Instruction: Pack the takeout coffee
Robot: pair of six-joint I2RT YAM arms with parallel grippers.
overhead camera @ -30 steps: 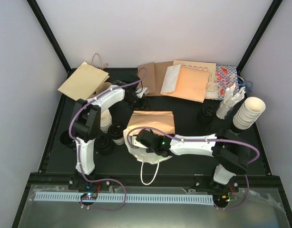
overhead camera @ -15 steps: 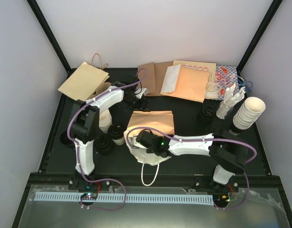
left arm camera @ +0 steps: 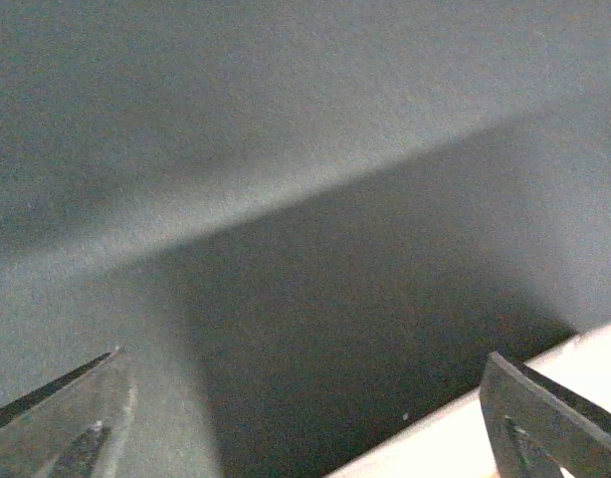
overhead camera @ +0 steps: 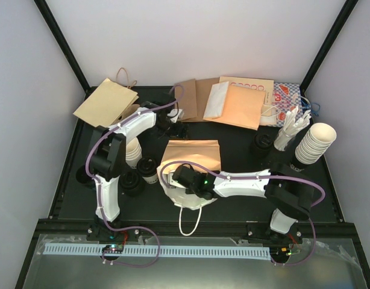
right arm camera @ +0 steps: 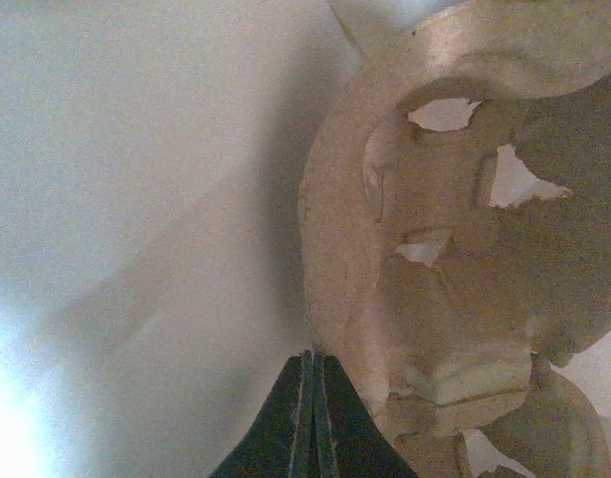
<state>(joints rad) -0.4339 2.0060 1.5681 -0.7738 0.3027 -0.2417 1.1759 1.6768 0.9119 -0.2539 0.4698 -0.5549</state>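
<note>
Two cream cups with black lids (overhead camera: 149, 169) (overhead camera: 132, 182) stand at the left of the table, beside the left arm. My left gripper (overhead camera: 178, 129) is open and empty above the black table behind the brown paper bag (overhead camera: 194, 154); in its wrist view the gripper (left arm camera: 301, 358) has its fingers wide apart, with a pale edge at the lower right. My right gripper (overhead camera: 176, 175) reaches into the white handled bag (overhead camera: 188, 203). In its wrist view the gripper (right arm camera: 312, 355) is shut, tips against the edge of the brown pulp cup-carrier tray (right arm camera: 455, 249) inside the bag.
A stack of lidless cream cups (overhead camera: 134, 152) stands under the left arm, and another (overhead camera: 316, 141) at the right edge with black lids (overhead camera: 261, 143) beside it. Flat paper bags and envelopes (overhead camera: 236, 103) lie along the back; a tan bag (overhead camera: 106, 102) lies at the back left.
My left gripper has shifted slightly to the left. The right arm has barely moved.
</note>
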